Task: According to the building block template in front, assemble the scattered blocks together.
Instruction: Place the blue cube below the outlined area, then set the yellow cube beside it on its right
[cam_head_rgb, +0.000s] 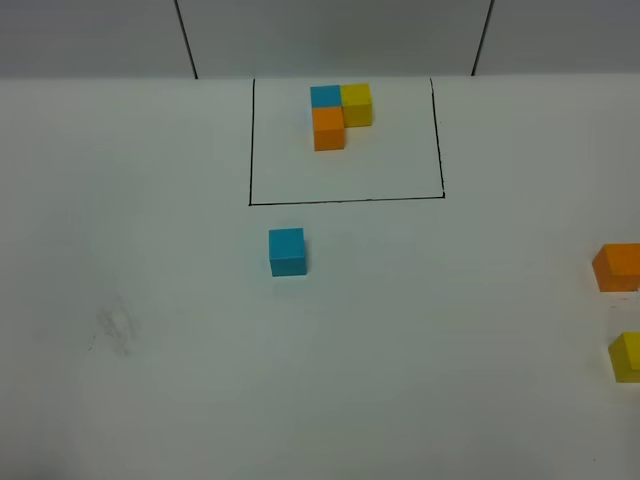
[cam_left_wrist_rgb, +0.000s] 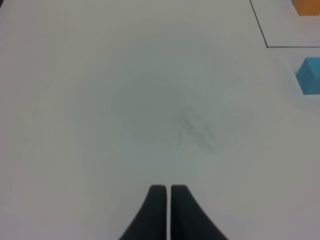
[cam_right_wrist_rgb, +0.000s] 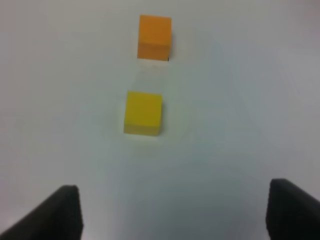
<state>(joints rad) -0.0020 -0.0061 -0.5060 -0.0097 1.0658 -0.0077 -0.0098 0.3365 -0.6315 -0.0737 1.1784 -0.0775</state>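
The template (cam_head_rgb: 340, 115) is an L of blue, yellow and orange cubes inside a black-line frame (cam_head_rgb: 345, 200) at the back middle. The loose blue cube (cam_head_rgb: 287, 251) sits just in front of the frame; it also shows in the left wrist view (cam_left_wrist_rgb: 310, 75). The loose orange cube (cam_head_rgb: 618, 266) and yellow cube (cam_head_rgb: 627, 356) lie at the right edge, apart from each other. The right wrist view shows the yellow cube (cam_right_wrist_rgb: 143, 113) and, beyond it, the orange cube (cam_right_wrist_rgb: 154, 36). My right gripper (cam_right_wrist_rgb: 175, 210) is open, short of the yellow cube. My left gripper (cam_left_wrist_rgb: 168, 192) is shut and empty over bare table.
The white table (cam_head_rgb: 200, 380) has a faint grey smudge (cam_head_rgb: 115, 328) at the left, also in the left wrist view (cam_left_wrist_rgb: 197, 131). A grey wall with dark vertical seams (cam_head_rgb: 185, 35) rises behind the table's back edge.
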